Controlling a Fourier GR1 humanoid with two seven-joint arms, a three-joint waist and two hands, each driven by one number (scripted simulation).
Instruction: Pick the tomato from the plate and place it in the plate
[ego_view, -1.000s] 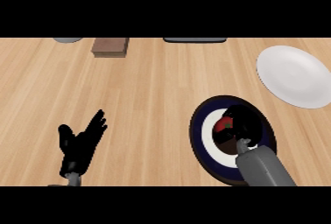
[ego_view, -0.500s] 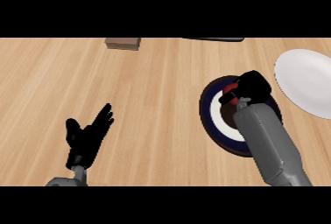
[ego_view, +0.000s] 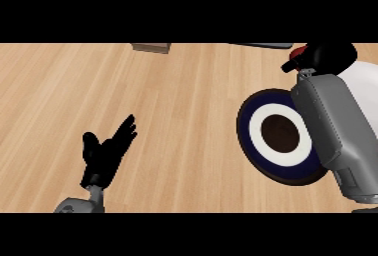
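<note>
Tomato (ego_view: 297, 51) mostly hidden, orientation unclear, in curled right hand (ego_view: 328, 56)

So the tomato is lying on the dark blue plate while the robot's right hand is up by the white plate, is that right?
Not quite. The head view shows the dark blue plate bare, with only its white ring and brown middle. The tomato is a bit of red in the right hand, whose fingers curl round it. That hand is indeed up by the white plate.
</note>
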